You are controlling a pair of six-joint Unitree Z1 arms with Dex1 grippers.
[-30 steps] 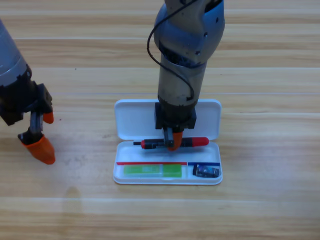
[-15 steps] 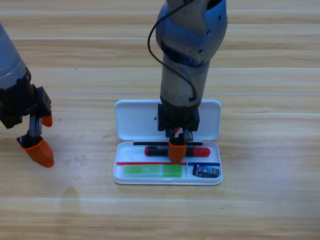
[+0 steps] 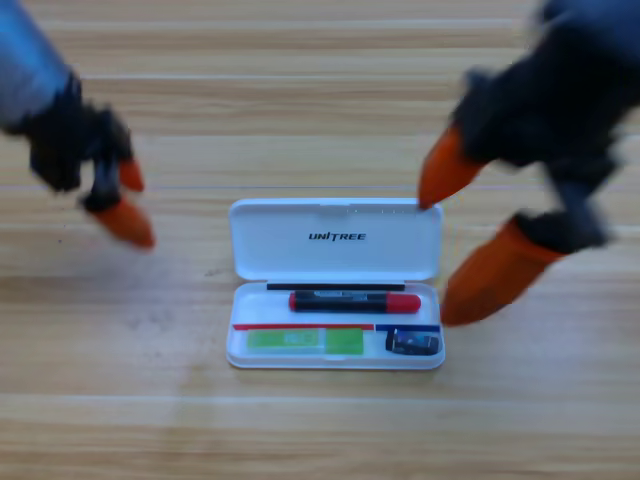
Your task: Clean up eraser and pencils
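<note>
Desk (image 3: 300, 430) filled whole view; no wall, floor or window visible. Surface was light wood, planks running left to right, seams showing as thin pale lines across width. Grain was fine, streaked, warm tan with slightly darker bands. Lighting was even and diffuse from above; soft faint shadows lay on wood, one at left of centre, another toward right. Small dark speck marked wood left of centre.
</note>
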